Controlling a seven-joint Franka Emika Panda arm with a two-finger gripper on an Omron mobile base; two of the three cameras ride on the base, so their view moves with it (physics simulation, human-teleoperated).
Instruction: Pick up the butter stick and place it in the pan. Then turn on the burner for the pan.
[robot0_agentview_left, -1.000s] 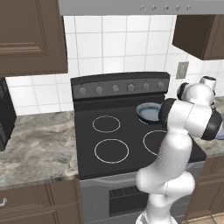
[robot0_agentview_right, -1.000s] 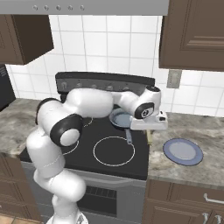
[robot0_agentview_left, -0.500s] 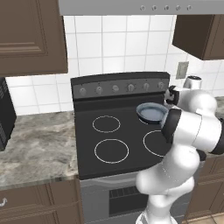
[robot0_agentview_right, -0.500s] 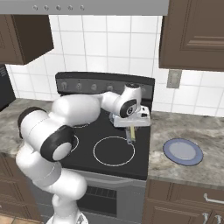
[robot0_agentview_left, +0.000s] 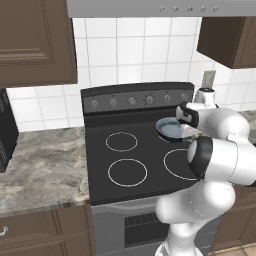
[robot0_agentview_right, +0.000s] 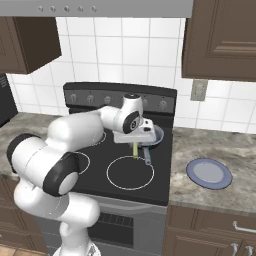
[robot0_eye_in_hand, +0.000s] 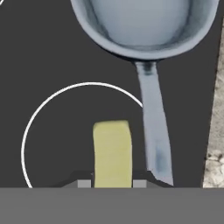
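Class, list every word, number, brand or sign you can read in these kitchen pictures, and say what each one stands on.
None can be read.
Stove knobs: any marks too small to read.
Hood buttons: plain dots, no text.
Butter, pan, plate, outlet: no label visible.

A home kitchen: a black stove (robot0_agentview_left: 140, 160) with white burner rings and a row of knobs (robot0_agentview_left: 140, 101) stands between grey stone counters (robot0_agentview_left: 40, 165), under a range hood (robot0_agentview_left: 150, 7), with white wall tiles (robot0_agentview_left: 130, 55) and dark wooden cabinets (robot0_agentview_right: 222, 37).
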